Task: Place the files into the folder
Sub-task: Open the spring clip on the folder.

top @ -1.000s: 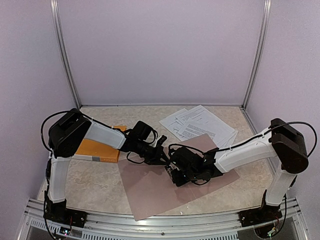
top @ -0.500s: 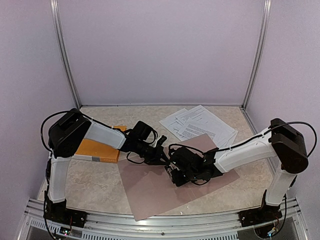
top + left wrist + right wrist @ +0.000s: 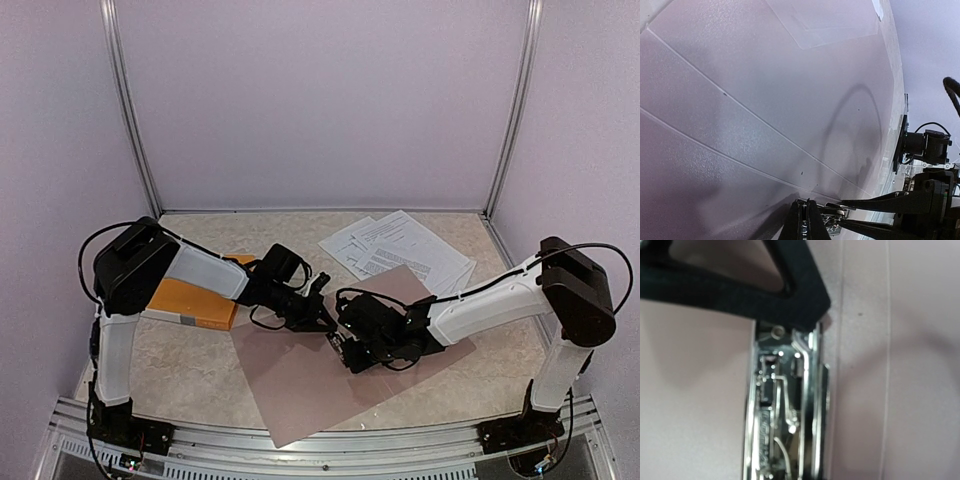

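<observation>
The folder (image 3: pixel 300 385) lies open and flat in the middle of the table, a mauve plastic sheet (image 3: pixel 765 100) with a metal clip (image 3: pixel 785 405) on its spine. Both grippers meet at that clip. My left gripper (image 3: pixel 324 322) is shut on the thin end of the clip (image 3: pixel 840 220). My right gripper (image 3: pixel 346 350) is part open around the clip, one thin black finger (image 3: pixel 890 202) on either side. The files (image 3: pixel 405 250), white printed sheets, lie fanned at the back right, partly under the folder's far corner.
An orange book (image 3: pixel 195 300) lies at the left, under the left forearm. Pale walls with metal posts close in the back and sides. The aluminium rail (image 3: pixel 320 450) carrying the arm bases runs along the near edge.
The left arm has eased slightly to the left and the folder's near corner has shifted a little. The right arm holds its place on the clip.
</observation>
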Controlling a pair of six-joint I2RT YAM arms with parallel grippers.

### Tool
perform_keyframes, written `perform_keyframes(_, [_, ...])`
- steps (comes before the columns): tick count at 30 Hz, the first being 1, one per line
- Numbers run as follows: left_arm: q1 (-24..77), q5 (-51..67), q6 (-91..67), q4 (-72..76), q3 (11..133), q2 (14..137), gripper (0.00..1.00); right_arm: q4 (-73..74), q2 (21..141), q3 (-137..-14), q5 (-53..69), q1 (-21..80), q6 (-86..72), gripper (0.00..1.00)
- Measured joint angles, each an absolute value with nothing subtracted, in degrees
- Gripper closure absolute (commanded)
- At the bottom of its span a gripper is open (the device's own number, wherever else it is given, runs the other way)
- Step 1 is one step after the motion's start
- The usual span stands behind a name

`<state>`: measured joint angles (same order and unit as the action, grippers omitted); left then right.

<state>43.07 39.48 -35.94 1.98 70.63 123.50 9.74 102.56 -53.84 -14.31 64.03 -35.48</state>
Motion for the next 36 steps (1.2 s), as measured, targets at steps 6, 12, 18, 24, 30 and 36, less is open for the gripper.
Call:
perform_keyframes(6, [43.20, 38.52, -35.64, 1.78, 69.93, 122.39, 1.00, 9.78, 102.74, -53.93, -14.28, 64.03, -35.73, 0.85])
perform_keyframes(12, [43.35, 37.89, -35.31, 1.61, 69.34, 121.69, 1.00, 9.80, 102.76, -53.93, -14.20, 63.86, -36.56, 0.87])
perform_keyframes(18, [43.62, 36.53, -34.39, 1.04, 68.27, 120.36, 1.00, 9.61, 102.85, -53.93, -12.75, 63.53, -37.26, 0.89])
perform_keyframes(24, [43.72, 35.92, -33.93, 0.99, 67.44, 119.63, 1.00, 9.17, 102.87, -53.89, -11.20, 63.18, -37.63, 0.89])
perform_keyframes(30, [43.92, 35.05, -33.23, 0.38, 67.40, 119.26, 1.00, 8.93, 102.87, -53.82, -10.28, 62.85, -37.85, 0.90])
perform_keyframes(36, [44.07, 34.50, -32.93, -0.05, 67.44, 119.24, 1.00, 8.86, 102.87, -53.78, -9.87, 62.67, -38.24, 0.92])
